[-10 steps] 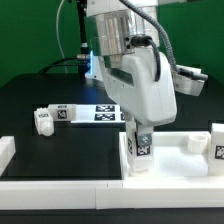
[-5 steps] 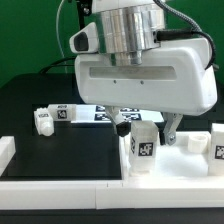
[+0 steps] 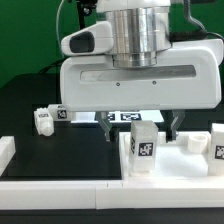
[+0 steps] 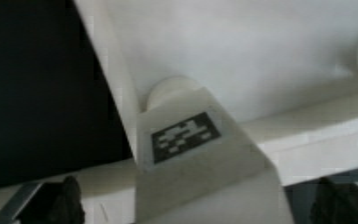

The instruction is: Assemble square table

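The square table's white slab (image 3: 175, 160) lies at the exterior view's right, near the front. A chunky white leg (image 3: 143, 148) with a black-and-white tag stands upright at its near-left corner. My gripper (image 3: 142, 128) hangs just above this leg, open, with one finger (image 3: 110, 127) on each side and neither touching it. In the wrist view the leg (image 4: 194, 140) rises between the two dark fingertips (image 4: 51, 205), with the slab (image 4: 247, 50) behind it. A second leg (image 3: 217, 143) stands at the slab's right edge. A third leg (image 3: 42, 120) lies loose on the black table.
The marker board (image 3: 85, 115) lies behind the gripper, partly hidden by it. A long white bar (image 3: 60, 186) runs along the front edge and a white block (image 3: 5, 150) sits at the left. A green wall stands behind.
My hand has turned about its vertical axis from edge-on to broadside. The fingers now stand spread either side of the upright leg, which has not moved.
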Controlling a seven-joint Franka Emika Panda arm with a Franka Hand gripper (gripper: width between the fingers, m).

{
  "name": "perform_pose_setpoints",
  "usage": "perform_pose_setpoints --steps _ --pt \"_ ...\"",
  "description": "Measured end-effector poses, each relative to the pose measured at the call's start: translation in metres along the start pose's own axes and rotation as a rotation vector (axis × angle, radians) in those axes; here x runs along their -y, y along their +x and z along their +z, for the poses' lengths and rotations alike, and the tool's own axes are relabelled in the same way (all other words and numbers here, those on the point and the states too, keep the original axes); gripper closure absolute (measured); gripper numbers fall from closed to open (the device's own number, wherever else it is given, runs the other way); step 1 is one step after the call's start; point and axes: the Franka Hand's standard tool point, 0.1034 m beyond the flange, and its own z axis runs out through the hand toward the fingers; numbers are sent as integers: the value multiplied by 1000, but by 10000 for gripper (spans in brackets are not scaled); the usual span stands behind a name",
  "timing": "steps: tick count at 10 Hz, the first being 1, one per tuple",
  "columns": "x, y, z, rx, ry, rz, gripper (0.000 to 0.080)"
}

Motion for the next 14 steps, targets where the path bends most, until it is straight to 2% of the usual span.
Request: perform_pose_setpoints --steps 1,2,3,4,5,10,13,14 --pt "0 0 0 0 1 16 150" --pt "0 0 0 0 1 40 263" --pt "0 0 0 0 2 48 263" --pt "0 0 0 0 3 92 447" --pt "0 0 0 0 3 155 515" --pt "-3 1 1 0 1 720 515" --pt "-5 -2 1 4 63 1235 514" --pt "-6 -2 1 11 69 1321 514"
